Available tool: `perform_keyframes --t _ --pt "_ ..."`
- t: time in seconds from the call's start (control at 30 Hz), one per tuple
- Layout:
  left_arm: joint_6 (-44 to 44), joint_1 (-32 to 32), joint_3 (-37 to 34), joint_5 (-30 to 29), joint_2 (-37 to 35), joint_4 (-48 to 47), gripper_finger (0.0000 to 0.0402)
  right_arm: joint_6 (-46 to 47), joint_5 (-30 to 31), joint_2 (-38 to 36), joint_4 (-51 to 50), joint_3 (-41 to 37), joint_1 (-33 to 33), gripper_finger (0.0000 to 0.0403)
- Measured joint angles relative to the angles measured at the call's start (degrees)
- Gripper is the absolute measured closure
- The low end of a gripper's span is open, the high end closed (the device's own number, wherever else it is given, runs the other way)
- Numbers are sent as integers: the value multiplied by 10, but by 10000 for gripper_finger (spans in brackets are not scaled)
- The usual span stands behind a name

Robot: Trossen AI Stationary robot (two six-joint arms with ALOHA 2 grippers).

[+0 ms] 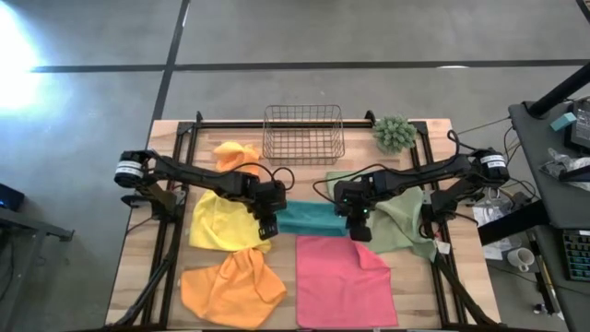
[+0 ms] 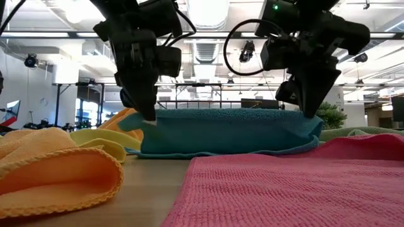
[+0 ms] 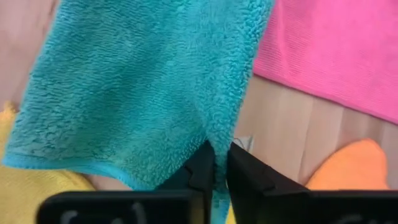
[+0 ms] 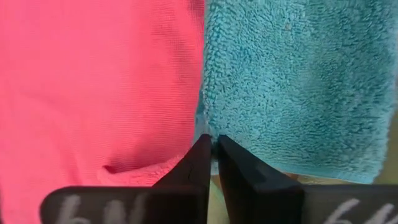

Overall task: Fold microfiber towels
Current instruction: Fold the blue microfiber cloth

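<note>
The teal towel (image 1: 313, 219) lies mid-table between my two grippers, doubled over, with its lower layer on the wood (image 2: 221, 148). My left gripper (image 1: 268, 228) is shut on its left end and my right gripper (image 1: 359, 228) is shut on its right end. The pink towel (image 1: 343, 281) lies flat just near of it. The yellow towel (image 1: 219, 221) and a crumpled orange towel (image 1: 230, 288) lie at the left. A second orange towel (image 1: 235, 155) lies at the far left. The olive green towel (image 1: 403, 217) lies at the right. My left gripper pinches the teal towel's edge (image 3: 211, 134) at its left end between its two fingers, coming from above and pointing down. The held edge (image 2: 158, 120) is raised off the table and the rest lies below on the wood. One layer or several, I cannot tell. My right gripper pinches the teal towel's edge (image 4: 214, 132) at its right end between its two fingers, from above, pointing down. The held edge (image 2: 303, 118) is raised, and the top edge runs nearly straight across to the other gripper. The lower part lies on the table.
A wire basket (image 1: 303, 134) stands at the far middle, with a small green spiky plant (image 1: 395, 134) to its right. Bare wood shows between the orange and pink towels near the front edge. Dark frame rails run along both table sides.
</note>
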Motion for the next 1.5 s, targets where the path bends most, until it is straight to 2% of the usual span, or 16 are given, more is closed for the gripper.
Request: perform_keyframes --t 0.2,0.33,0.4,0.47,0.57,0.63,0.9,1.03,1.2,1.3,1.5 --pt "-15 0 7 36 0 0 300 38 -12 -6 7 0 0 325" --pt "-33 6 25 124 -6 -4 252 53 -39 -30 -7 17 0 295" --pt "-28 7 32 135 -18 -3 240 59 -36 -47 -14 33 0 285" --pt "-5 10 35 103 -30 -3 236 59 -14 -62 -17 45 0 280" --pt "32 19 30 0 -35 -2 236 39 61 -74 -17 48 0 278" --pt "35 28 24 -40 -27 3 236 36 88 -71 -13 41 -5 280" --pt "65 37 4 -43 42 7 236 84 86 -13 7 18 -13 291" --pt "67 38 4 -44 57 2 236 137 90 -7 8 18 -19 293" --pt "105 38 0 -44 9 -41 236 171 88 -34 -11 17 -18 285" --pt "124 41 -15 -48 -39 -68 236 175 107 -61 -34 12 -18 282" --pt "92 50 -124 -45 -153 -21 236 214 137 -140 -48 -27 -20 284"
